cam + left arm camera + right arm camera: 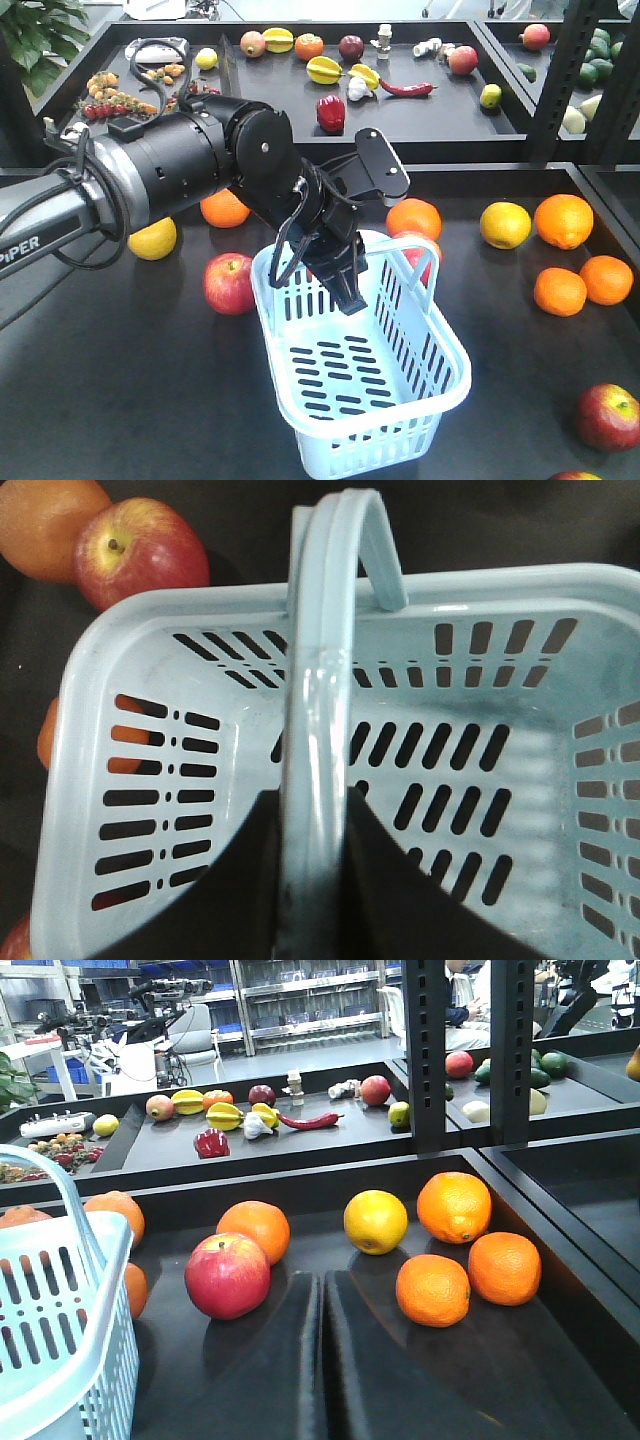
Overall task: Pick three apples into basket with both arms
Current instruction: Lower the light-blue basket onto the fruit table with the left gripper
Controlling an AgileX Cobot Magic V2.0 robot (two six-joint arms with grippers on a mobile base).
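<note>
Left gripper (338,280): fingers (235,890) clamped on the basket's handle (318,680) (one on either side of the loop).
Basket (370,445): upright, near the middle of the table (120,400).
Right gripper (321,1285): fingers pressed almost together, only a slit between them, low over the table.
Apples, all on the table outside the basket: one (230,283) just left of it, one (421,250) behind its far rim, one (607,415) well off to the right.
Oranges (563,220): some far right, others behind the basket and back left.

The basket's (452,352) far rim half hides one apple (421,257).
</note>
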